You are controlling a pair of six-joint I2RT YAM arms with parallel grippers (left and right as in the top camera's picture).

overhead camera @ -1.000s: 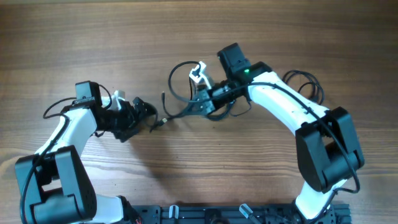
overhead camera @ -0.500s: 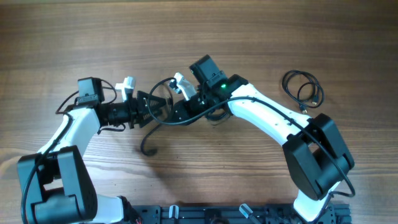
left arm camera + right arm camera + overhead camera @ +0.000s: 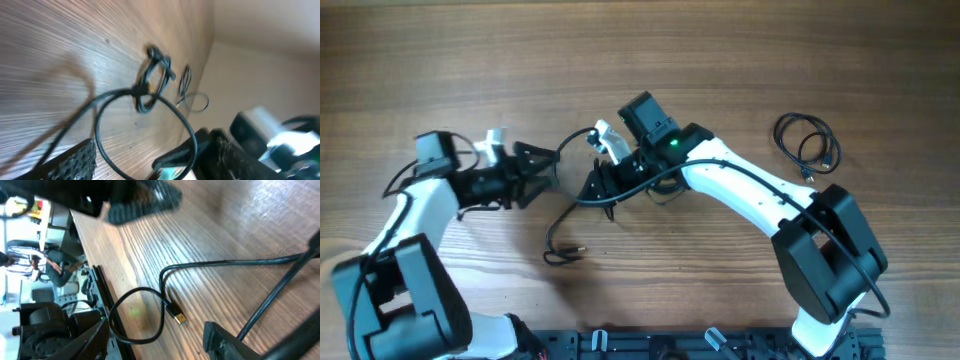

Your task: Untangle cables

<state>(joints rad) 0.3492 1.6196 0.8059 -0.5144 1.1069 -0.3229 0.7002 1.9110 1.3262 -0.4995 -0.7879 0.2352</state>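
Note:
A thin black cable (image 3: 556,225) curves from my right gripper (image 3: 595,198) down to the table, and its gold USB plug (image 3: 177,316) lies flat on the wood. In the left wrist view my right arm's own wire forms a loop (image 3: 100,115) that passes between the wide-apart fingers of my left gripper (image 3: 130,160); the jaws do not pinch it. My right gripper (image 3: 157,345) is open too, with a cable strand (image 3: 280,287) running past its right finger (image 3: 225,342). From above, my left gripper (image 3: 550,167) faces the right one with a short gap between them.
A separate coiled cable (image 3: 810,148) lies at the far right of the table. The left wrist view shows a knotted bundle of cables (image 3: 150,87) further off, with another coil (image 3: 192,100) behind it. The arm bases and a black rail (image 3: 700,345) line the near edge.
My right gripper has gone from shut to open. The left arm came in toward it, then drew back left. The cable's plug end now lies on the table in a loose curl.

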